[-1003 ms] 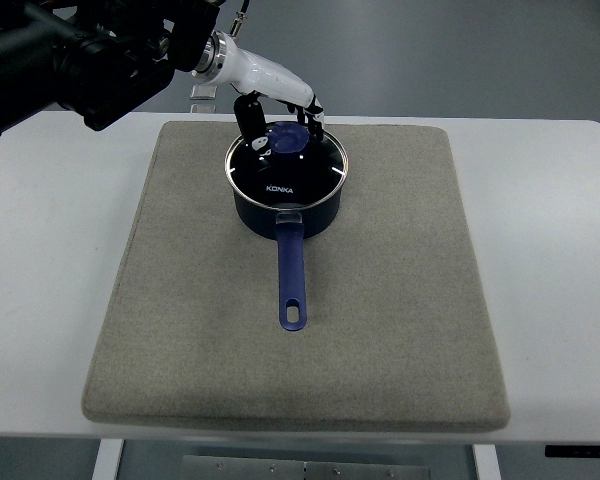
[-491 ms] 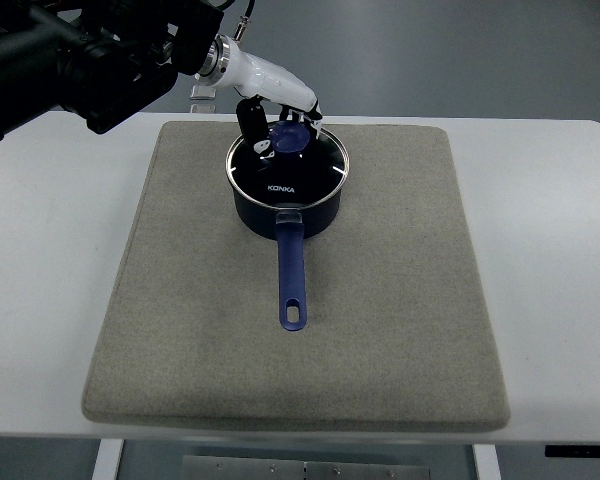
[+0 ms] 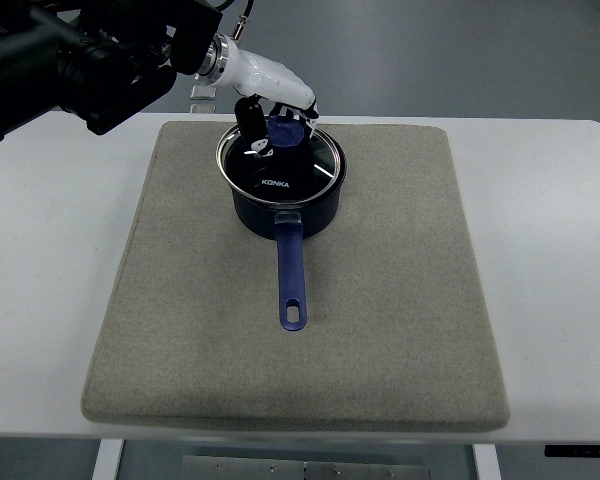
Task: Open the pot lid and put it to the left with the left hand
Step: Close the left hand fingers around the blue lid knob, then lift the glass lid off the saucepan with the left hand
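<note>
The round glass lid (image 3: 278,168) looks glossy, rimmed in bright metal, with a smooth blue plastic knob (image 3: 286,133); the dark blue saucepan (image 3: 285,210) has a shiny enamelled wall and a smooth blue handle (image 3: 291,275); the grey square felt-like mat (image 3: 400,300) looks matt and rough; the white table (image 3: 50,250) is smooth; the left hand (image 3: 275,105) has a glossy white plastic shell

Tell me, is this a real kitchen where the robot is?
Probably not; it looks like a test lab. The pot sits on a grey mat on a plain white table, with no stove or sink visible.
</note>
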